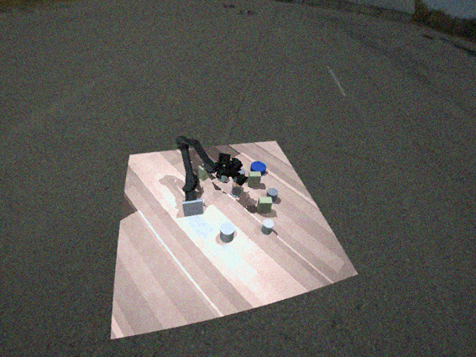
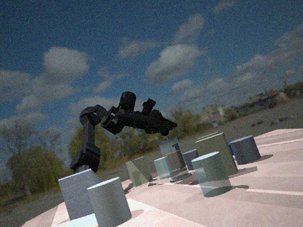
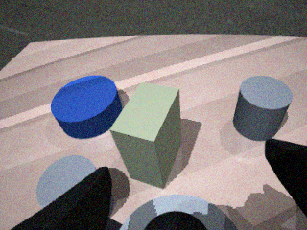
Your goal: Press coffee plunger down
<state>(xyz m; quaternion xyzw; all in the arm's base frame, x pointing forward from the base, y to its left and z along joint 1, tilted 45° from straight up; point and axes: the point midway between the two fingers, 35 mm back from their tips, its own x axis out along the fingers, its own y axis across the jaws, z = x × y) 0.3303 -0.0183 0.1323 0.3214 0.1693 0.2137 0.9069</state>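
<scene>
The coffee press [image 1: 236, 190] [image 2: 176, 162] stands upright, a clear glass body on a round base; its pale upper rim [image 3: 179, 203] shows at the bottom of the wrist view. The black plunger knob [image 3: 176, 222] sits low, at the top of the press, and is cut off by the frame edge. The gripper [image 2: 171, 127] [image 3: 188, 155] is open, its black fingers wide apart on either side of the knob, with nothing held between them. Whether a finger touches the knob or rim is hidden. The rod is not visible.
A blue disc [image 1: 258, 167] [image 3: 86, 103], green block [image 1: 254, 177] [image 3: 149, 112] and grey cylinder [image 1: 272, 194] [image 3: 261, 110] stand beyond the press. Another green block [image 1: 264, 204], a glassy cylinder [image 2: 211, 173], a grey cylinder [image 2: 109, 203] and a blue-grey block [image 2: 78, 195] stand around.
</scene>
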